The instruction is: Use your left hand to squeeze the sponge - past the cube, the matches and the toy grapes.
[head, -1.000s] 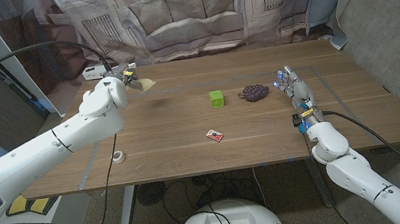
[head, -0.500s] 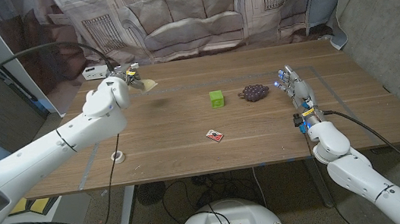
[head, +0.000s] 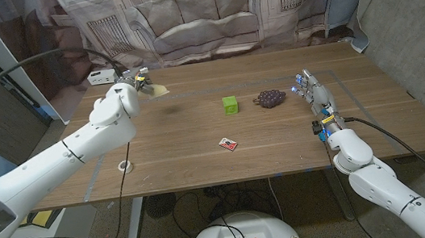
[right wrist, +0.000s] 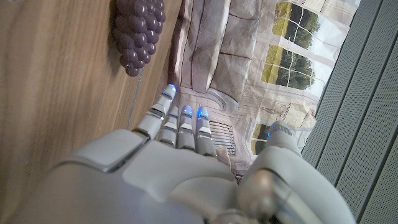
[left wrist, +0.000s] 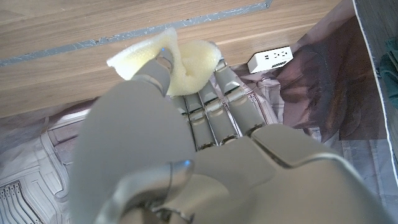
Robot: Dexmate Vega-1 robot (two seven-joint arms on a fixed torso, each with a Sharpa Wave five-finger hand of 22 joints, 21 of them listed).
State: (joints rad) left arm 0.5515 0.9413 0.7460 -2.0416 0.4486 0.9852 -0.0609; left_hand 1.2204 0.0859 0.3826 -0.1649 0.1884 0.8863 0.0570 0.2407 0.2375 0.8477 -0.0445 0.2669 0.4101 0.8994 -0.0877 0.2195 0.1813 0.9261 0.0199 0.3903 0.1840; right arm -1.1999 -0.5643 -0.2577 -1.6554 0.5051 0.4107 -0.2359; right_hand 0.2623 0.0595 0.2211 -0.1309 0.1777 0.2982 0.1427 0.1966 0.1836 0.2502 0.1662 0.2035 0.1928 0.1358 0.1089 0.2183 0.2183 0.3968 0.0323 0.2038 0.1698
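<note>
Left hand (head: pixel 116 98) is held above the far left part of the wooden table (head: pixel 201 157), well apart from the green cube (head: pixel 230 104), and the pale yellow sponge (left wrist: pixel 177 59) is gripped in it — folded between the thumb and the fingers (left wrist: pixel 214 93). The foam is judged to be light and very soft; it is bent easily and is expected to spring back, so it is best taken across its middle. The toy grapes (head: pixel 269 97) lie just beside the cube, the matches (head: pixel 228 143) nearer. Beyond the grapes, the right hand (head: pixel 313 94) is seen with fingers apart — nothing is held.
</note>
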